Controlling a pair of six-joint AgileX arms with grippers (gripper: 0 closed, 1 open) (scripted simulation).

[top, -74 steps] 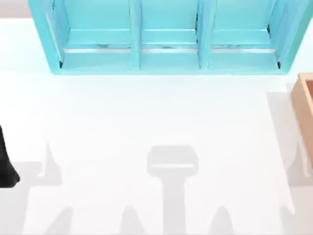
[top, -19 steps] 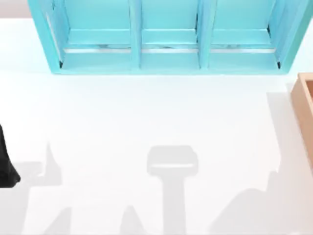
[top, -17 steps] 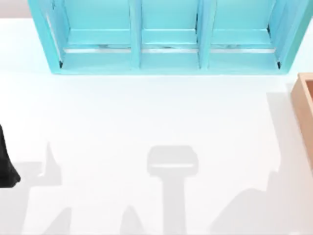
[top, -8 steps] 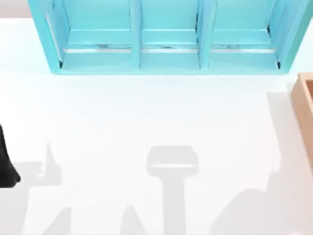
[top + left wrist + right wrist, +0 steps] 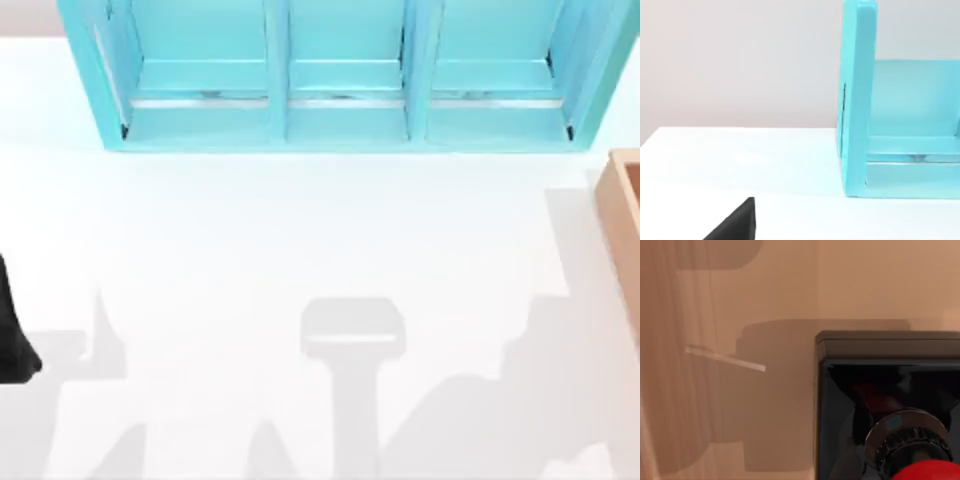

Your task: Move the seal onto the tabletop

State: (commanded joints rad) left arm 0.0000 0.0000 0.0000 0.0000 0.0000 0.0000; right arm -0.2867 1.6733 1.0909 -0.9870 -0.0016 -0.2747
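Note:
The seal stands on a tan wooden surface, seen close up from above in the right wrist view. Its black square base takes up that picture's lower right, and the glossy red knob sits on a metal collar at the corner. The seal casts a dark shadow on the wood beside it. The white tabletop spreads across the top view. My left arm is parked at the tabletop's left edge, and a black corner of its gripper appears in the left wrist view.
A light-blue shelf cabinet with three open bays stands along the back; its side wall rises close to the left wrist camera. A tan wooden box sits at the right edge. Grey arm shadows lie across the front of the tabletop.
The grey shadow at the tabletop's lower right has grown and spread to the left and farther back. The left arm has not moved.

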